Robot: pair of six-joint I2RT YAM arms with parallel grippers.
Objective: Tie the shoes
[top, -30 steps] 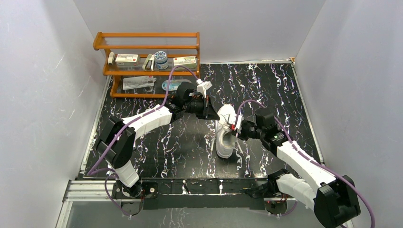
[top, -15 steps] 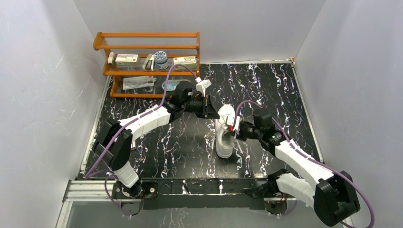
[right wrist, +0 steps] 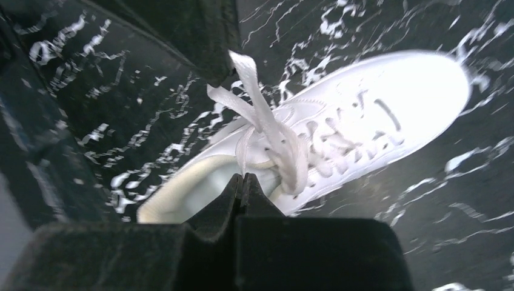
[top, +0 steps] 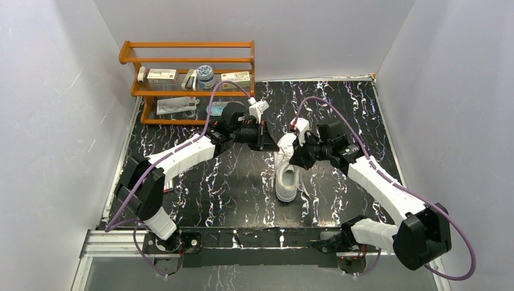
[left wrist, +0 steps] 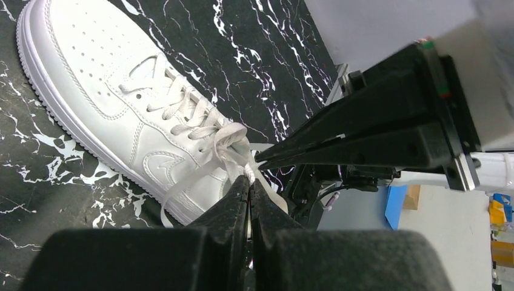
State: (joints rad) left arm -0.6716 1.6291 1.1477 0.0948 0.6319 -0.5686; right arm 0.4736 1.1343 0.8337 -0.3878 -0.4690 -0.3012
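Note:
The white sneaker point(top: 287, 177) lies on the black marbled table, toe toward the back. It also shows in the left wrist view point(left wrist: 103, 91) and the right wrist view point(right wrist: 363, 115). My left gripper point(top: 272, 145) is at the left side of the shoe's laces, shut on a white lace point(left wrist: 233, 145) at its tips point(left wrist: 250, 180). My right gripper point(top: 297, 160) is over the laces, shut on another lace strand point(right wrist: 273, 130) at its tips point(right wrist: 242, 177). The two grippers nearly meet over the shoe's laces.
An orange wooden rack point(top: 188, 60) with small boxes and a jar stands at the back left. White walls close in the table on the left, back and right. A purple cable point(top: 315, 100) arcs above the right wrist.
My right wrist has lifted and swung toward the back, and its gripper has just shut on a lace. My left gripper has barely moved. The shoe stays in place.

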